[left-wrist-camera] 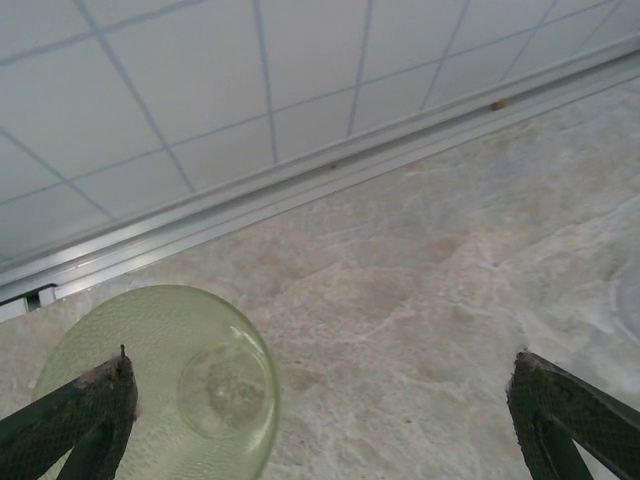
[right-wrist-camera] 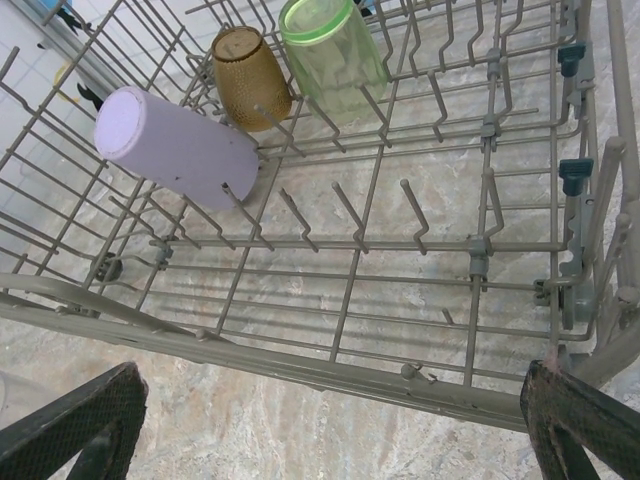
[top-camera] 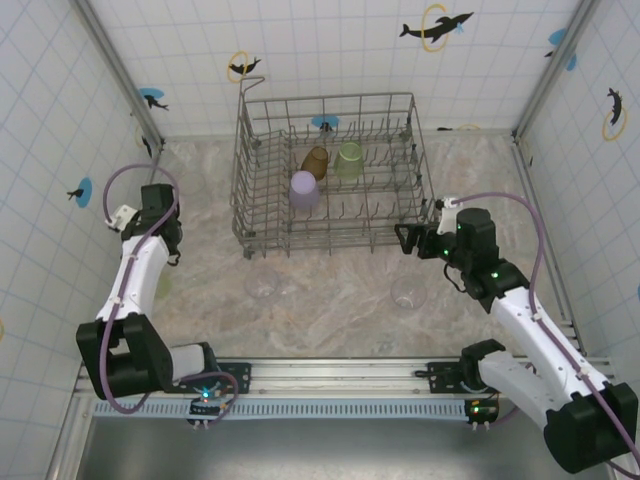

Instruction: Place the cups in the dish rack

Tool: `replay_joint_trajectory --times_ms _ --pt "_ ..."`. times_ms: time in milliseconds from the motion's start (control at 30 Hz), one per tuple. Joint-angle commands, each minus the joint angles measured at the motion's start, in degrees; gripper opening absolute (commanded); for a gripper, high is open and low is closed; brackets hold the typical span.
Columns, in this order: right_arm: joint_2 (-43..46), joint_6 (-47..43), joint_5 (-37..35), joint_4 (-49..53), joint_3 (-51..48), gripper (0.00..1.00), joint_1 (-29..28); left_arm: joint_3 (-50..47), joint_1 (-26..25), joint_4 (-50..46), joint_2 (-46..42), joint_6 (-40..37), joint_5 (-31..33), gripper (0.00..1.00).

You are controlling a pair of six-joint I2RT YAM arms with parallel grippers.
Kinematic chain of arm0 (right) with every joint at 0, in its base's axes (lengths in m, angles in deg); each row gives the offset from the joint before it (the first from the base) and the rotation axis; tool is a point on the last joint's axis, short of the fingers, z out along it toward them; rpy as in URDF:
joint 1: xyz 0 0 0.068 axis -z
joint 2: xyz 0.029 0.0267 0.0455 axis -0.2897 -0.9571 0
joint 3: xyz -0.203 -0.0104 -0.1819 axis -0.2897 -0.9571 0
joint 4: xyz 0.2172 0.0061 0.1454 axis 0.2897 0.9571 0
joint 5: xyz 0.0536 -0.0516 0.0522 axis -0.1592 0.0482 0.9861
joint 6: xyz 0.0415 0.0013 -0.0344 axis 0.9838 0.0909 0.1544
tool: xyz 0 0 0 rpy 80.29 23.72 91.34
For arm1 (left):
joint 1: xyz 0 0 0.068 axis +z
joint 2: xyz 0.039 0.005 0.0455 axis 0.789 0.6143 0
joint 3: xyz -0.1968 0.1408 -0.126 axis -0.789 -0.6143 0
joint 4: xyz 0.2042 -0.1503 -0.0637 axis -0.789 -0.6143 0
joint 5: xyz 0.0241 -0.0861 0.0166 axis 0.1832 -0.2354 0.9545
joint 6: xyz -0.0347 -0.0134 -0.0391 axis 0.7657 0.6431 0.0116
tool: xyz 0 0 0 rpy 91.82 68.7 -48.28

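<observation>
Overhead, the dish rack [top-camera: 243, 170] stands at the middle of the worktop [top-camera: 340, 310]. Inside it, toward its far side, the amber cup [top-camera: 315, 160] and the green cup [top-camera: 349, 160] sit side by side. The lilac cup [top-camera: 304, 189] sits just nearer than the amber one. Two clear cups stand on the worktop in front of the rack, one [top-camera: 263, 285] off its near left corner and the other [top-camera: 408, 292] off its near right corner. The right fingers [top-camera: 403, 238] hang just outside the rack's near right corner, pointing toward it. The left arm [top-camera: 140, 265] reaches along the wall, well left of the rack.

From the left wrist, the left fingers [left-wrist-camera: 80, 425] are spread wide above the worktop. A second green cup [left-wrist-camera: 170, 400], seen end-on, lies at the finger on the left of this view, whose tip overlaps its rim. Whether they touch I cannot tell. The other finger is well apart from it.

From the right wrist, the right fingers [right-wrist-camera: 75, 430] stand wide apart over bare worktop, just short of the rack's near rail. The lilac cup [right-wrist-camera: 175, 145] leans tilted on the tines. The amber cup [right-wrist-camera: 250, 75] and the green cup [right-wrist-camera: 335, 45] are beyond it. All three are well apart from the fingers.
</observation>
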Motion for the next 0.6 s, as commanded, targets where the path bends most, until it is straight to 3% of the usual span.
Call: replay_joint_trajectory --times_ms 0,267,367,500,567 --pt "-0.2 0.5 0.3 -1.4 0.2 0.99 -0.5 -1.9 1.3 1.5 1.4 -2.7 -3.0 0.97" --pt "-0.8 0.9 -0.5 -0.6 0.9 0.99 -0.7 -4.3 2.8 3.4 3.9 -4.0 -5.3 0.97" --pt "-0.8 0.9 -1.2 -1.1 0.8 0.99 -0.8 -5.3 2.9 4.5 3.9 -4.0 -5.5 0.92" --pt "-1.4 0.9 -1.5 -1.3 0.9 0.99 -0.9 -5.8 3.0 4.9 4.0 -4.1 -5.4 0.79" --pt "-1.7 0.8 -1.4 -1.3 0.9 0.99 -0.8 -6.0 3.0 5.0 3.9 -4.3 -5.4 0.65"
